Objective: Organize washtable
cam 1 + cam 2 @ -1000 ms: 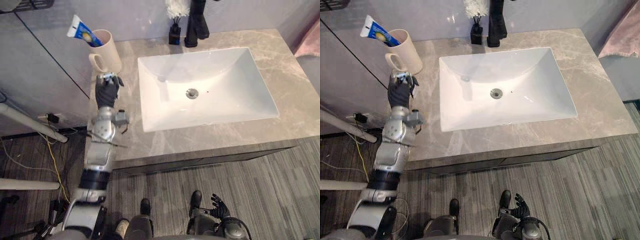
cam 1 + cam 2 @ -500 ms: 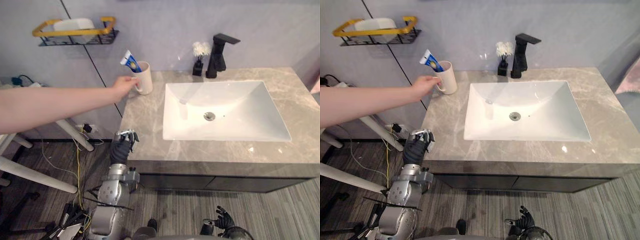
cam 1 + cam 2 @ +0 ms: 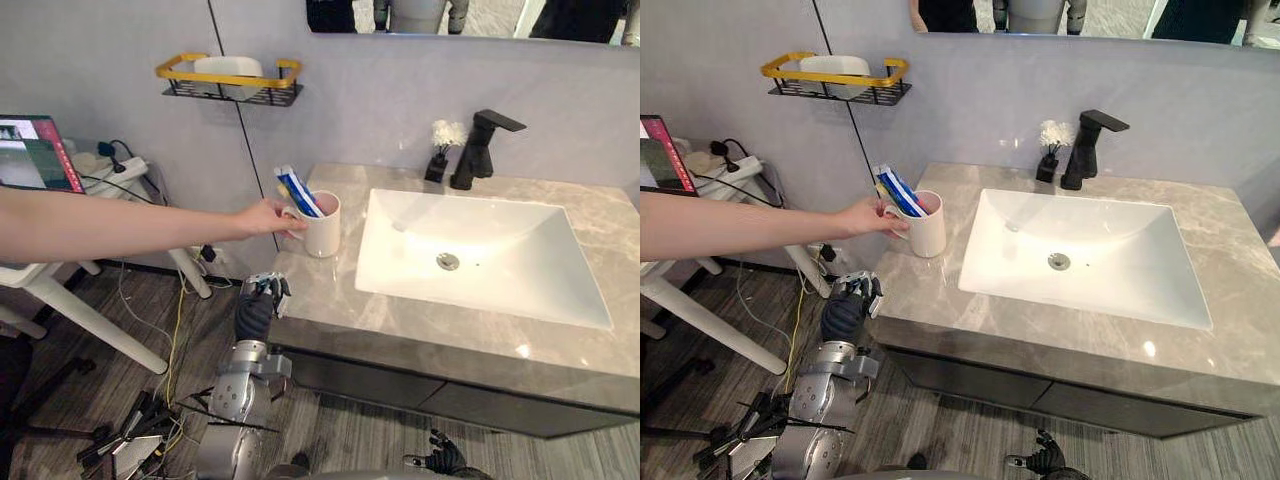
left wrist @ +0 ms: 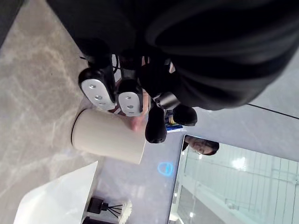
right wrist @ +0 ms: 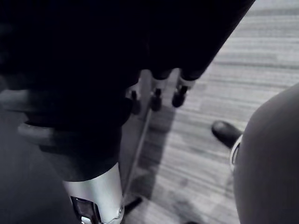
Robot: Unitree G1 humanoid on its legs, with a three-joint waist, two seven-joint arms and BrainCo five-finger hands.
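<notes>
Your left hand (image 3: 257, 308) is raised at the counter's (image 3: 400, 325) front left edge, fingers relaxed, holding nothing. Beyond it the mug (image 3: 322, 224) with the toothpaste tube (image 3: 298, 190) stands beside the sink (image 3: 500, 262), with a person's hand (image 3: 266, 217) on its handle. Your right hand (image 3: 441, 458) is low over the floor, fingers loose.

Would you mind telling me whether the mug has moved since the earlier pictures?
Yes. Held by a person's hand, the mug has come away from the wall and forward alongside the left rim of the sink.
</notes>
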